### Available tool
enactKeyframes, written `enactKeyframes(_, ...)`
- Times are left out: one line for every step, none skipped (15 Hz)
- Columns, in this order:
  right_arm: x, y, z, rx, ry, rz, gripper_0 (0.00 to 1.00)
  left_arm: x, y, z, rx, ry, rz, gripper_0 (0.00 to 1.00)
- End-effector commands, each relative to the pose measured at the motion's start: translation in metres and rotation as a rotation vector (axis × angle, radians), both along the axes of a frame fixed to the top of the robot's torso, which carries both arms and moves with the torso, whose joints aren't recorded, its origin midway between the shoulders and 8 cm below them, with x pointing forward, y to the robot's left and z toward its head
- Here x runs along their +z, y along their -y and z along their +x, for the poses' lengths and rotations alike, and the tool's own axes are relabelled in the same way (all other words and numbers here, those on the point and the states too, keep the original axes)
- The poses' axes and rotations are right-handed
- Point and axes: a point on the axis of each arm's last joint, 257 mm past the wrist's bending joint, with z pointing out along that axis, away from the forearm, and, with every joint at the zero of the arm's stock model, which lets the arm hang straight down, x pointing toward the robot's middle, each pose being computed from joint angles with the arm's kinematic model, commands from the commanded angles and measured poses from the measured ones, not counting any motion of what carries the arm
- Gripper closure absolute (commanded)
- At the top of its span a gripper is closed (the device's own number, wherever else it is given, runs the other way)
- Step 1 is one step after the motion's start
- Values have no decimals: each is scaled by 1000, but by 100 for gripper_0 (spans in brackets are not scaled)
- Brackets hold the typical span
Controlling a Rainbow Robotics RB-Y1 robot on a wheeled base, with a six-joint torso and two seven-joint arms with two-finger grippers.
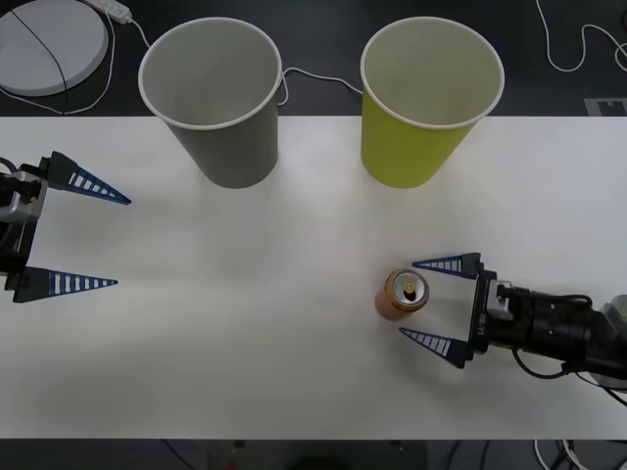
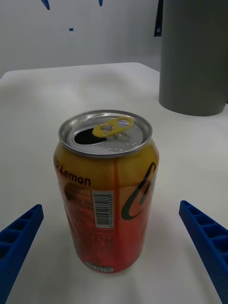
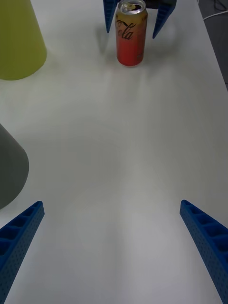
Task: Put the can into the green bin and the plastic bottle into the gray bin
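Nothing is binned yet: the can (image 1: 405, 293) stands upright on the table (image 1: 245, 323) between the right gripper (image 1: 429, 300)'s spread jaws, ungrasped, both the green bin (image 1: 416, 147) and gray bin (image 1: 225, 137) look empty, and the left gripper (image 1: 120, 242) waits released at the table's left edge.

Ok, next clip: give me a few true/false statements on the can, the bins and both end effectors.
1. The can stands upright on the table. True.
2. The right end effector is shut on the can. False: its fingers are open, flanking the can without touching.
3. The green bin already holds the can. False: it looks empty.
4. The gray bin stands on the robot's left of the green bin. True.
5. The left end effector is open, away from the can. True.
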Motion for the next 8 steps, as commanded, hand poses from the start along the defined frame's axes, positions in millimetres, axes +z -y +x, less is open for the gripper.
enactKeyframes(-1, -14, 1, 10, 5, 8, 0, 0, 0, 0, 0, 0, 0, 0)
enactKeyframes(-2, -18, 1, 10, 4, 12, 0, 0, 0, 0, 0, 0, 0, 0)
enactKeyframes(-3, -21, 1, 12, 5, 13, 0, 0, 0, 0, 0, 0, 0, 0)
enactKeyframes(-3, -26, 2, 12, 5, 20, 0, 0, 0, 0, 0, 0, 0, 0)
enactKeyframes(-4, -28, 3, 7, 6, 22, 0, 0, 0, 0, 0, 0, 0, 0)
enactKeyframes(-4, -32, 3, 9, 6, 23, 0, 0, 0, 0, 0, 0, 0, 0)
enactKeyframes(-5, -35, 4, 10, 7, 24, 0, 0, 0, 0, 0, 0, 0, 0)
enactKeyframes(-5, -37, 3, 12, 6, 25, 0, 0, 0, 0, 0, 0, 0, 0)
